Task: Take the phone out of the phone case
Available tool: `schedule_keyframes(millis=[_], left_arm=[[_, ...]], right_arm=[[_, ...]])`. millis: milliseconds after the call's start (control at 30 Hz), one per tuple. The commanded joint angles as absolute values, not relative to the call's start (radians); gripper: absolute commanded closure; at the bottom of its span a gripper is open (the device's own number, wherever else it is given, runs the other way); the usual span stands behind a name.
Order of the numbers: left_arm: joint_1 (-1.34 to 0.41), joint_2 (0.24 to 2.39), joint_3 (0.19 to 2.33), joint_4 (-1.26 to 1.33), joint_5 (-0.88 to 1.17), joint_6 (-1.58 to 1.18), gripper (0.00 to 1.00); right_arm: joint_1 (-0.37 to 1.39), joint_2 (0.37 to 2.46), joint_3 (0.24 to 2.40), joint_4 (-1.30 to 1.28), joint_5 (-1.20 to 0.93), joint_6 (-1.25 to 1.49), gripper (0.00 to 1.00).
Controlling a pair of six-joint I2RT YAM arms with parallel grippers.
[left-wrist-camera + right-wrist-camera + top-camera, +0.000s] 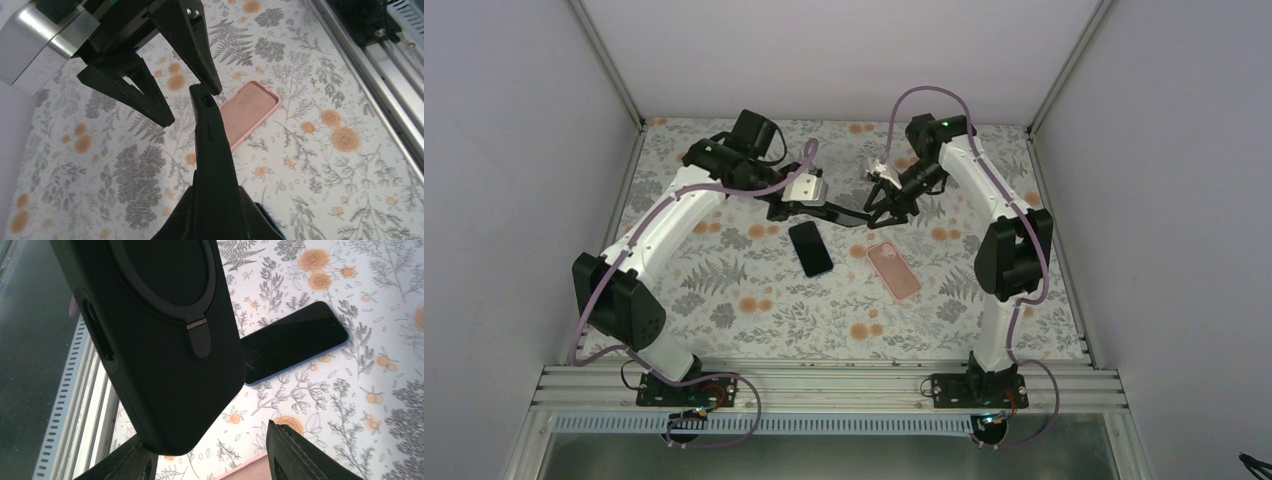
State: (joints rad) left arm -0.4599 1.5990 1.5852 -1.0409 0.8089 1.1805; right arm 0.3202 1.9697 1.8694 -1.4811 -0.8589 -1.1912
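showing both arms meeting over the far half of the tabletop, w/ a black case held in the air betw. them. left pincer: nearly shut, clamped on one end of the black case, which its own wrist view shows edge-on. right pincer: fingers well apart, bracketing the other end, gripping nothing; whether one finger touches the case can't be told. whether a handset sits inside the black case: not visible. a bare phone lies flat on the tabletop, screen dark, near an empty pink case but not touching it. handling (judged): case prob. light, rubbery, w/ a lip that flexes; phone stiff, slick glass, fragile. best hold: pinch the case at a corner lip & peel, w/ the phone low over the tabletop.
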Motion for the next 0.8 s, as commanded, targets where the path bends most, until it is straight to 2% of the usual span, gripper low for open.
schedule_keyframes(millis=[0, 233, 533, 633, 767], left_arm=[[-0.579, 1.586, 1.583, -1.357, 1.080, 1.221, 0.98], [-0.596, 1.585, 1.576, -1.358, 1.066, 1.214, 0.98], [-0.602, 1.608, 1.592, -1.358, 1.043, 1.216, 0.98], [-0.591, 1.624, 1.595, -1.358, 1.017, 1.225, 0.98], [-0.564, 1.656, 1.631, -1.356, 1.031, 1.247, 0.98]], right_arm=[[0.208, 2.011, 1.993, -1.229, -0.824, -1.178, 0.45], [0.181, 2.047, 2.017, -1.146, -0.736, -1.169, 0.46], [0.163, 2.095, 2.100, -1.224, -0.719, -1.199, 0.43], [0.168, 2.010, 1.981, -1.285, -0.754, -1.232, 0.39], [0.227, 1.747, 1.628, -1.160, -0.746, -1.193, 0.33]])
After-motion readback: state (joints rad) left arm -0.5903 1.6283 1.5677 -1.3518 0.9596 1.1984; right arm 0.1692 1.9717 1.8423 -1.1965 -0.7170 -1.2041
